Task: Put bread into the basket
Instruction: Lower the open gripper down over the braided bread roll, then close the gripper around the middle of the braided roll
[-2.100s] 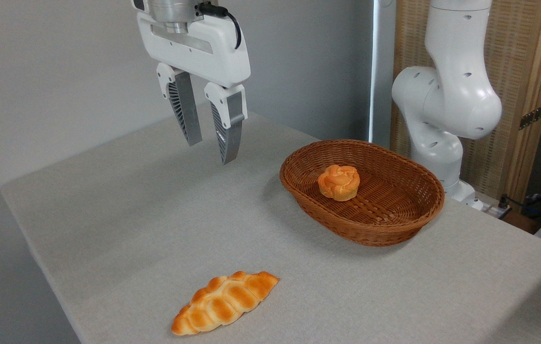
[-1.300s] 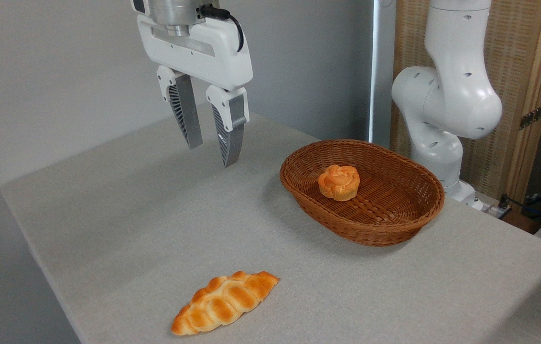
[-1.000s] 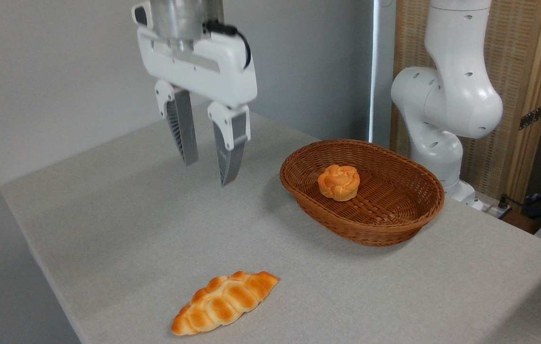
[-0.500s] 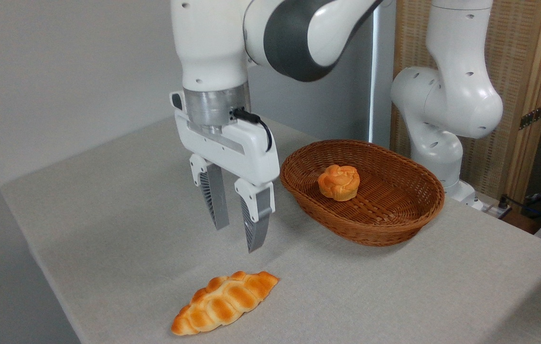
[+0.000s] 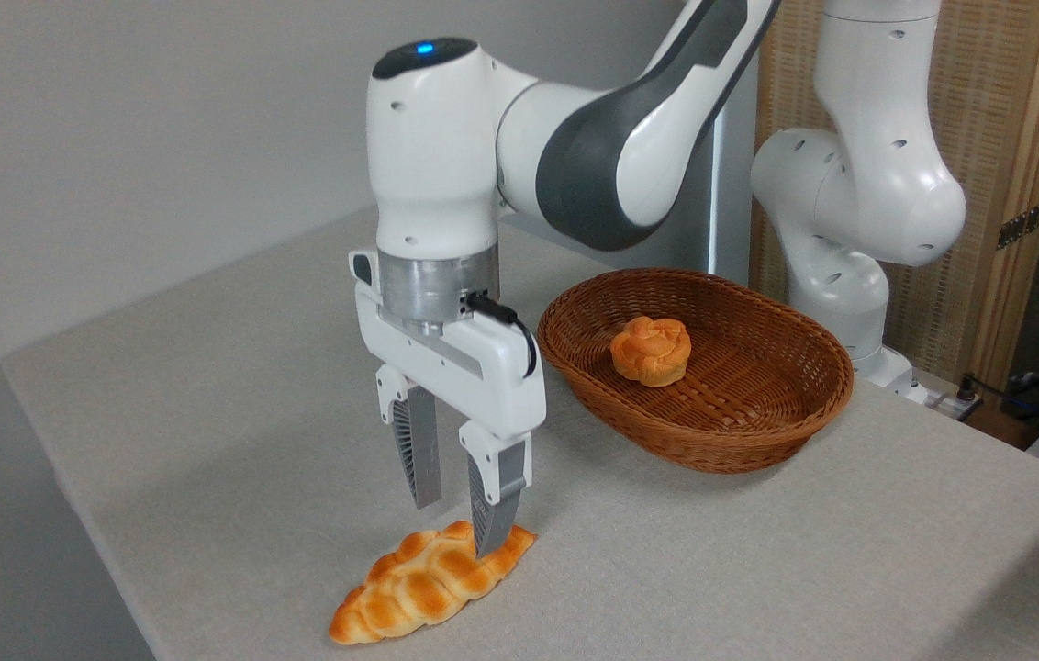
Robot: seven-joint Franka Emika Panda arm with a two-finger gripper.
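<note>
Gripper (image 5: pixel 455 528) jaws spread, empty, pointing down over the bread (image 5: pixel 430 582) w/ right tip in front of its upper-right end; loaf lies flat on surface (image 5: pixel 207 395) near front edge, well apart from basket (image 5: pixel 712 441) holding a bun (image 5: pixel 651 350).

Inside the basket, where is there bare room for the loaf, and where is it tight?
The basket has bare weave on its right half, between the bun and the right rim, plus a strip along the near wall. It is crowded at the left, around the bun. The open tool hangs at the bread.
</note>
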